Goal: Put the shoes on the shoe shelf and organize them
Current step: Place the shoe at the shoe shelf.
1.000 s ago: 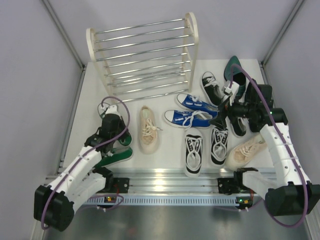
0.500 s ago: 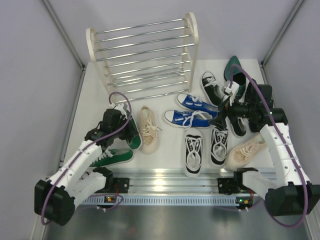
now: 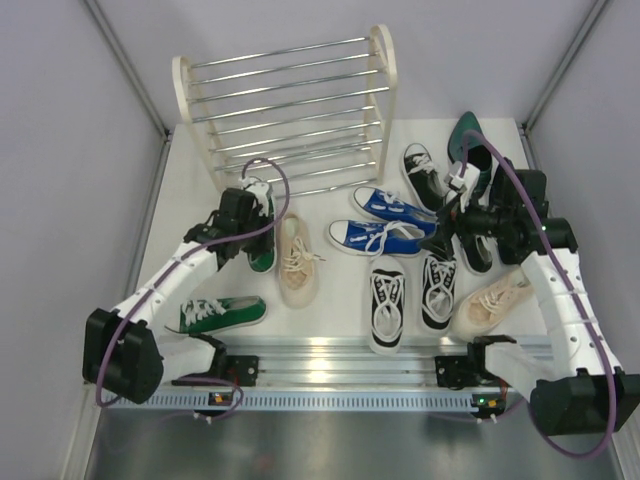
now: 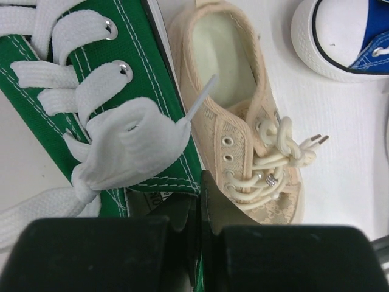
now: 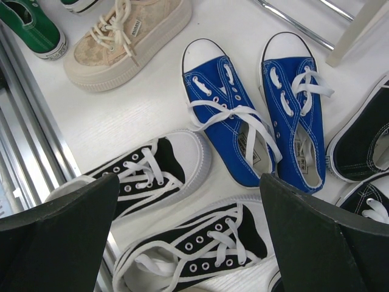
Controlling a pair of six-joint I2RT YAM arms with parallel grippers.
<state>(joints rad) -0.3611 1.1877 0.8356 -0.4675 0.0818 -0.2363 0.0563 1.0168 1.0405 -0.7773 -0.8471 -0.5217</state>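
**Green sneaker pinched by the left arm**

Chrome rods of the shoe shelf (image 3: 186, 85) are spanning the far side, left of centre. On the right, the right gripper (image 5: 188, 182) is hanging fully spread above the black-and-white sneakers (image 5: 152, 173) and blue pair (image 5: 228, 121), gripping nothing. The left gripper (image 4: 199, 194) is clamping a green sneaker (image 4: 149, 73) by its side wall just near the shelf, beside a beige sneaker (image 3: 296, 258), possibly lifting it. Another green sneaker (image 3: 222, 313) is lying near-left.

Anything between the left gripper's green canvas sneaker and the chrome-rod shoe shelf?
Nothing visible. The green canvas sneaker is just short of the chrome-rod shoe shelf; the beige lace-up sneaker lies beside it, off the path.
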